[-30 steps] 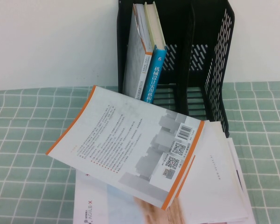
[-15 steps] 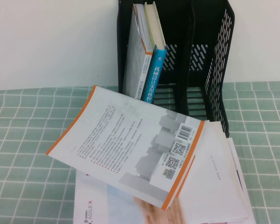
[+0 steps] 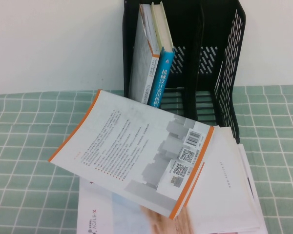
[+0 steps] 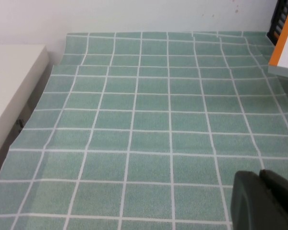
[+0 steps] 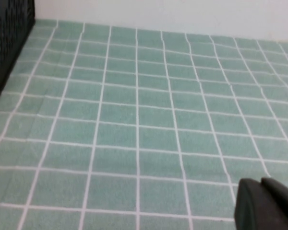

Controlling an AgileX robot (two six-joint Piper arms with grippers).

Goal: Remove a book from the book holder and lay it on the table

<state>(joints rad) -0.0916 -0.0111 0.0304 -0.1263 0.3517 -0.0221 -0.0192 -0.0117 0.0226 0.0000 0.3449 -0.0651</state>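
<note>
Orange-edged book (image 3: 136,153) lies back-up on a pale booklet (image 3: 224,195) on the table (image 3: 24,141), before the black holder (image 3: 219,58); right gripper (image 5: 266,203) closed and empty, left gripper (image 4: 264,199) likewise, both over cloth.

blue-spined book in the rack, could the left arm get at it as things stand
Probably not easily. The blue-spined book stands in the book holder behind the book lying in front. The left pincer hangs shut over bare table; the right pincer, shut, does too.
</note>
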